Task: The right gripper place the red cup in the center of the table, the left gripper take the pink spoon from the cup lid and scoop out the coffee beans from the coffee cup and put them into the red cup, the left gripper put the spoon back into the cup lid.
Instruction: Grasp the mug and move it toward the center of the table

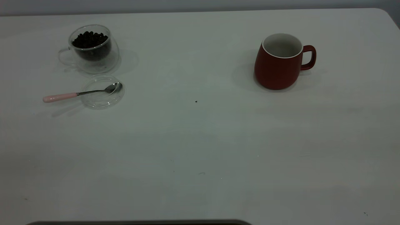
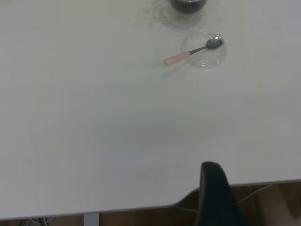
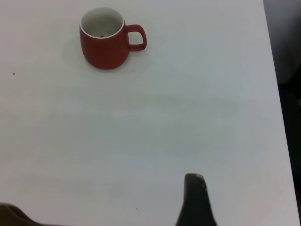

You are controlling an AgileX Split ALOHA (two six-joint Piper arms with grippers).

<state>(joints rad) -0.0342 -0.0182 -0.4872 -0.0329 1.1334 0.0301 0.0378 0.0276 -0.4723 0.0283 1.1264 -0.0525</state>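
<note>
The red cup (image 1: 279, 62) stands upright at the table's (image 1: 200, 140) right rear, handle to the right; the right wrist view shows the red cup (image 3: 106, 40) far off. At the left rear stands the coffee cup (image 1: 93, 49), heaped with coffee beans (image 1: 90, 39). Just in front of it lies the cup lid (image 1: 103, 91), and the pink spoon (image 1: 78, 93) rests with its bowl in the lid and its handle out to the left. My left gripper (image 2: 211, 165) hangs shut by the table's near edge, far from the pink spoon (image 2: 194, 52). My right gripper (image 3: 194, 178) is shut and empty.
A small dark speck (image 1: 196, 101) lies near the table's middle. A dark strip (image 1: 140, 222) runs along the front edge in the exterior view. The table's right edge (image 3: 275, 94) is close to my right gripper.
</note>
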